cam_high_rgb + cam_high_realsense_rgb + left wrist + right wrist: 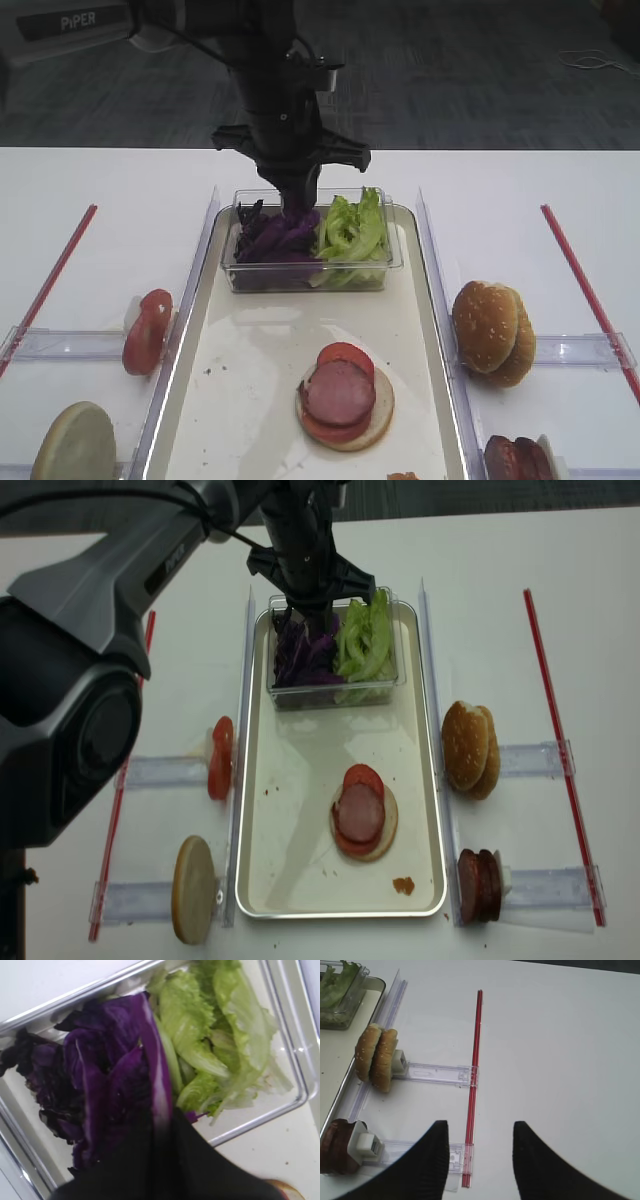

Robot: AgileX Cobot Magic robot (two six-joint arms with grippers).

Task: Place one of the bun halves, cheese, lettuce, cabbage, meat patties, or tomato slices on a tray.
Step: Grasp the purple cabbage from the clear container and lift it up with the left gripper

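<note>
Step in hand: picking cabbage. Left gripper is down inside the clear tub, jaws pinched together on a strip of purple cabbage — left wrist view shows the leaf running straight out from between the closed black fingers. The rest of the purple pile sits just below and to the left of the fingertips; lettuce lies just to the right of them in the same tub, touching the purple.

Tray: the tub sits on its far end. Nearer the camera, well clear of the left gripper, is a bun half topped with tomato slice and meat patty.

Next move, judged: lift straight up so the strip clears the tub wall without dragging lettuce, carry it toward the stack, release over the patty. Risk: loose shreds cling or drop short.

Right gripper hangs idle over bare table, fingers spread wide, holding nothing; red strip runs between them below. Bun halves stand on edge in a clear holder ahead and left of it; more patties close left.

Surface: white tabletop, clear rails either side of tray. Dark carpet floor behind.
</note>
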